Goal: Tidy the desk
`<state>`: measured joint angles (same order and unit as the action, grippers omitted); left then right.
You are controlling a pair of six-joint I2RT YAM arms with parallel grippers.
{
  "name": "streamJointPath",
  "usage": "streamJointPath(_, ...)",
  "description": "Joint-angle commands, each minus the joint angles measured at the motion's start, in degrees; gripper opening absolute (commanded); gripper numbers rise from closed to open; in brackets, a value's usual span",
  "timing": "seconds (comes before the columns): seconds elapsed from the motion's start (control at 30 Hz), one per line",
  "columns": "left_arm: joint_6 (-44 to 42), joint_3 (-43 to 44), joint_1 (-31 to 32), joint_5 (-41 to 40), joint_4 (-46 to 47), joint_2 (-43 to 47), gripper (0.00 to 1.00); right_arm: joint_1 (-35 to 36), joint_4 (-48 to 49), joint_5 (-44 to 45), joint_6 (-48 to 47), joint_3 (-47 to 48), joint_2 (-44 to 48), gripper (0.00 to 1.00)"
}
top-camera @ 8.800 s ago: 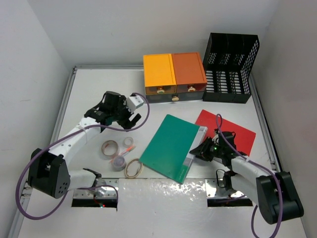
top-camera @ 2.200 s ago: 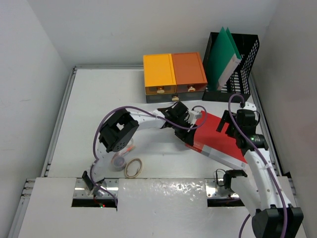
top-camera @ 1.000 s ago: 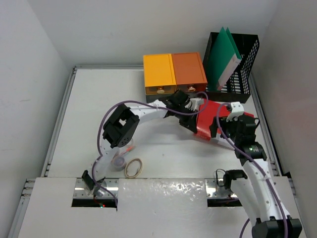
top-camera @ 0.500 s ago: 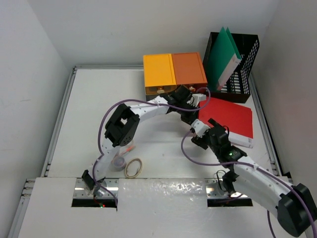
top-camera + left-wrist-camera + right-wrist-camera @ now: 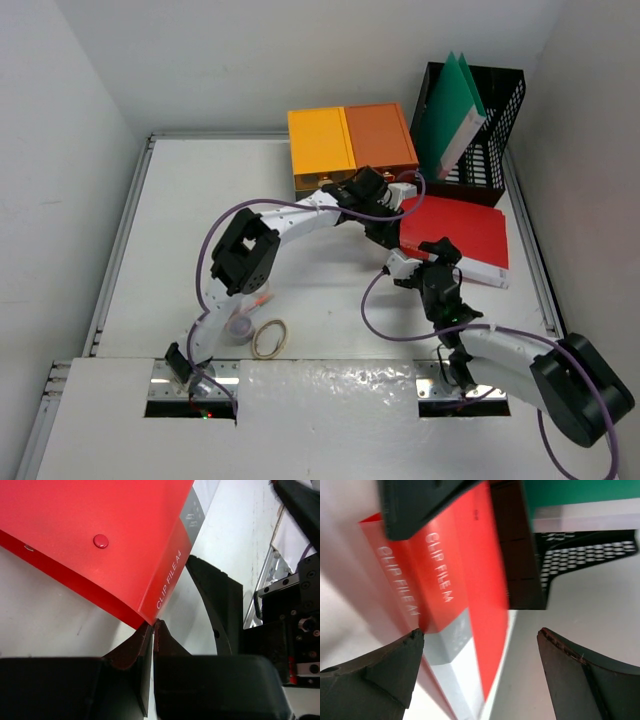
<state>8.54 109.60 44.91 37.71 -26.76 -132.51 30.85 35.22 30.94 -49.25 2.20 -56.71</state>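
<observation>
The desk (image 5: pixel 190 220) is the big white top under everything, and both grippers are low over its right half. At the near left there's a tape ring (image 5: pixel 268 340) by the left arm's base. Along the far edge sit a yellow box (image 5: pixel 318 145) and an orange box (image 5: pixel 380 140), touching each other.

The left gripper (image 5: pixel 388 228) is just on the near side of the orange box. Its fingers are pressed together, tips right at the corner of the red folder (image 5: pixel 455 235). Can't tell if it's actually pinching any of it. The folder's spine reads "CLIP FILE A4".

The right gripper (image 5: pixel 415 262) is nearer, by the folder's near-left edge, fingers spread wide and aimed at the folder.

Far right, a black rack (image 5: pixel 490 100) holds a green folder (image 5: pixel 445 105), standing but tilted.
</observation>
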Motion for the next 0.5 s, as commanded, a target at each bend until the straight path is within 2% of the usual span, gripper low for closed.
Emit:
streamJointPath(0.0, -1.68, 3.16, -0.96, -0.10, 1.36, 0.67, 0.00, -2.10, 16.61, 2.55, -4.89, -5.18, -2.17, 0.92)
streamJointPath(0.17, -2.12, 2.90, -1.05, -0.36, 1.10, 1.02, 0.00, -5.62, 18.12, -0.88, -4.62, -5.45, -5.16, 0.92)
streamJointPath(0.47, -2.73, 2.81, -1.05, -1.50, 0.84, 0.76, 0.00, -5.63, 22.78, -0.09, -3.57, -8.35, -7.01, 0.91)
